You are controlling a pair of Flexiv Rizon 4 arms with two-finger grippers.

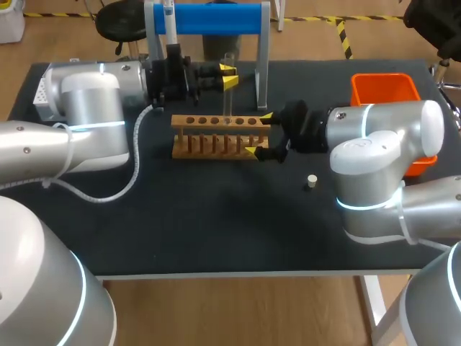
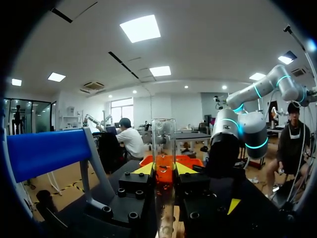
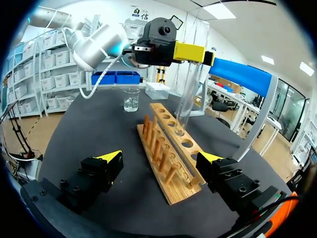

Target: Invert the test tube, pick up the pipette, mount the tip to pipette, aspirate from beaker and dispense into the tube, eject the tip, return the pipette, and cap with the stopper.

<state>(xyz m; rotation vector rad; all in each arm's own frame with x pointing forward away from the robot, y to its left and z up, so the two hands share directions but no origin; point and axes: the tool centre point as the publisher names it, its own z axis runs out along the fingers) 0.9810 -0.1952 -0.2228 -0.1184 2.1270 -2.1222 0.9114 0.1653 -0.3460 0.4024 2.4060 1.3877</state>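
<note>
L gripper [image 1: 229, 76] is clamped on the test tube [image 1: 228, 101], pinching its upper part. Tube stands upright, flat-rimmed end up, lower end at a hole approx mid-row in the wooden rack [image 1: 220, 137]. R gripper [image 1: 258, 133] is spread wide, straddling the rack's 3 o'clock end. In R wrist view one finger stands apart from the wood, so it holds nothing.

Step in hand, as I read it: seating the tube mouth-up in the rack. To do it well:
- Hold the tube vertical & centred over the hole, and lower straight w/ no side push on the rack.
- Release only once the bottom rests.
- Then back L gripper off toward 9 o'clock w/o clipping the glass.
- R gripper around the rack end looks useful as a stop if the rack slides.

Other task items, head view w/ rack as centre:
- Stopper [image 1: 311, 181] at 4 o'clock, well apart.
- Pipette [image 1: 171, 25] hanging on the blue stand [image 1: 216, 18] at 12 o'clock.
- Orange bin [image 1: 385, 90] at 2 o'clock.

Hard to see:
- Beaker [image 3: 131, 99] shows only in R wrist view, beyond the rack's far end. Head view doesn't show it.
- Can't tell if the tube bottom is in the hole or just above.
- Pipette is cut off at its upper end.
- Pipette tips not made out anywhere.
</note>
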